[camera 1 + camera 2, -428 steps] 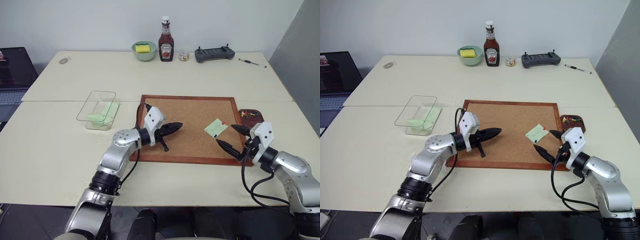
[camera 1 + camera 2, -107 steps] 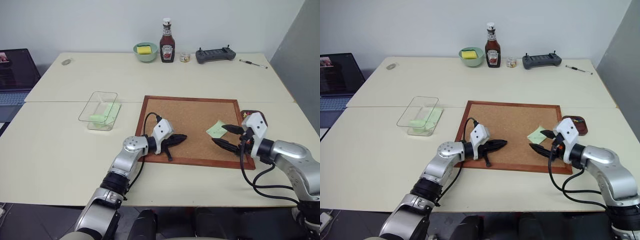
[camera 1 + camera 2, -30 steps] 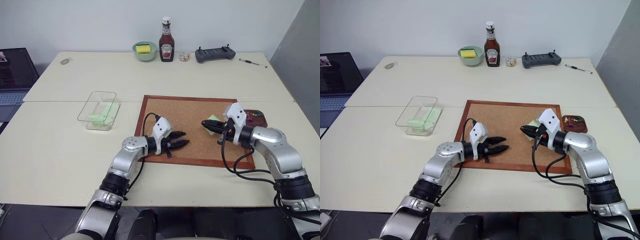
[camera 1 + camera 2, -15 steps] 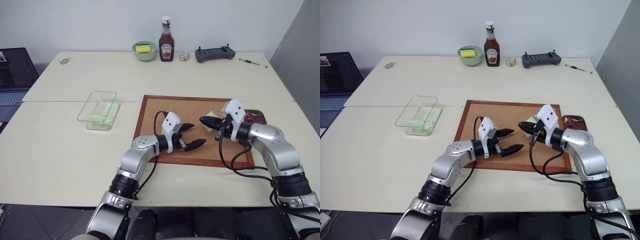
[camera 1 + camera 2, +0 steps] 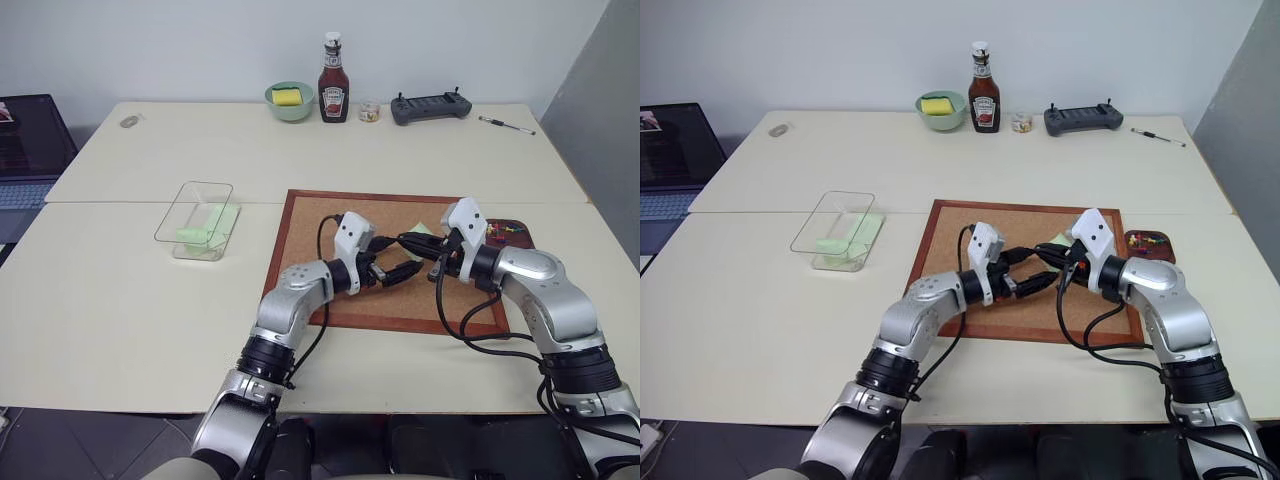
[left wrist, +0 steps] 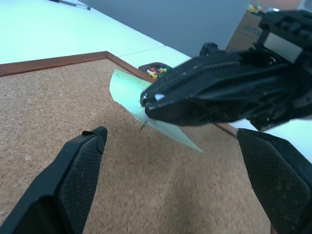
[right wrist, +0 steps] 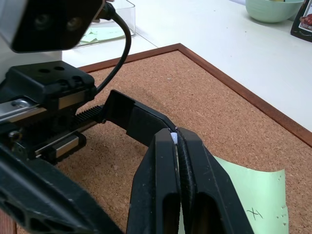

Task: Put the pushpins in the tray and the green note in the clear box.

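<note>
Over the corkboard, nearest me: my left gripper points across toward my right one, its two fingers spread wide w/ nothing between them. Tip to tip w/ it, my right gripper is pressed together on a pushpin — a pale head shows at the fingertips and a thin needle pokes below, through the green note. The note hangs from that pin just above the cork, one corner curled up; faint dark marks show near its edge in the right wrist view.

Just beyond my right wrist, at the board's right edge, sits the tray — dark reddish-brown, w/ red and yellow pushpins lying in it.

Left of the board, well apart, the clear box stands on the table w/ pale green slips inside.

Far edge of the table: pale green bowl w/ something yellow in it, ketchup bottle, small jar, dark controller, pen. Laptop at far left.
</note>
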Motion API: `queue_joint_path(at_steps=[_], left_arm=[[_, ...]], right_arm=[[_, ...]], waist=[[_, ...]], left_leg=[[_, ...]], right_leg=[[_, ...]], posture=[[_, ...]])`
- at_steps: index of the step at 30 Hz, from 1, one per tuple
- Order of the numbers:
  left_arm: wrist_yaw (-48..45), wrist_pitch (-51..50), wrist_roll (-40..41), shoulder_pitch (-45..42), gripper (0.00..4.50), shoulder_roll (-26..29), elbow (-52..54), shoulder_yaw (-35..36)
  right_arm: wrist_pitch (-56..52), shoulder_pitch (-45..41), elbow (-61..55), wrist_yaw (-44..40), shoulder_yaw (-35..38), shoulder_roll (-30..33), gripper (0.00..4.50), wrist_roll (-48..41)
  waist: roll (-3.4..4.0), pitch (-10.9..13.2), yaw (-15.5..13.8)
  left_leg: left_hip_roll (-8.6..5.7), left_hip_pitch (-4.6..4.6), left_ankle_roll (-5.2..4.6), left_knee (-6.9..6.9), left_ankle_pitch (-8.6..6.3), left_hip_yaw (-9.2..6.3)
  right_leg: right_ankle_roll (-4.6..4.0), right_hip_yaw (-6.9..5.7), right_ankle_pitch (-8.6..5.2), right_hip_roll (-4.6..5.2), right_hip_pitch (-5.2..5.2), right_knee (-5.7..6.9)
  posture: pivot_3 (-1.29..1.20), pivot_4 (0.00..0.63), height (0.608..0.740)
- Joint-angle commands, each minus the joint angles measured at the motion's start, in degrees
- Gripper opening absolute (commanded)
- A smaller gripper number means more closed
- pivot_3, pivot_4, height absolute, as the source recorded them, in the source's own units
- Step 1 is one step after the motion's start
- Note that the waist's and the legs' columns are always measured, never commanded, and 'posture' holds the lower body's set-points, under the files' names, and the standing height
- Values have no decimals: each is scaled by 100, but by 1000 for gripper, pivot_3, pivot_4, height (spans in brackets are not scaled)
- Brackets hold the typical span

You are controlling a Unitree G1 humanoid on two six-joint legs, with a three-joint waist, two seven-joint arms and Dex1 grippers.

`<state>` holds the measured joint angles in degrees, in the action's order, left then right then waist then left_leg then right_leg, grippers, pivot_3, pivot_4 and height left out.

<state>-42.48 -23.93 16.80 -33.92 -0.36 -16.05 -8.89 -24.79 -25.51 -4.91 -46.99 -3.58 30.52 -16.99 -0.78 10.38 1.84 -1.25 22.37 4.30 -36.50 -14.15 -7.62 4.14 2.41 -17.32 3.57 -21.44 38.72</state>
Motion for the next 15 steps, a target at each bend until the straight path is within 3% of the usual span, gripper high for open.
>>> queue_joint_path(at_steps=[1,12,15], left_arm=[[131,-35,159,-253,4489,-226,-143,137],[398,134,123,-617,4489,-562,-790,302],[444,158,149,-668,4078,-622,-865,365]], right_arm=[[-16,-150,-272,12,37,-20,0,-69],[-68,-165,-348,68,21,-53,0,-83],[-85,-159,-368,71,33,-48,0,-87]], waist=[[0,0,2],[-1,1,3],[-1,1,2]], left_leg=[[0,0,0,0,0,1],[0,3,1,0,0,0],[-1,3,1,0,0,0]], right_leg=[[0,1,0,0,0,0],[0,0,0,0,-3,-1],[0,-1,0,0,-3,-1]], posture=[[0,150,740],[0,150,740],[0,150,740]])
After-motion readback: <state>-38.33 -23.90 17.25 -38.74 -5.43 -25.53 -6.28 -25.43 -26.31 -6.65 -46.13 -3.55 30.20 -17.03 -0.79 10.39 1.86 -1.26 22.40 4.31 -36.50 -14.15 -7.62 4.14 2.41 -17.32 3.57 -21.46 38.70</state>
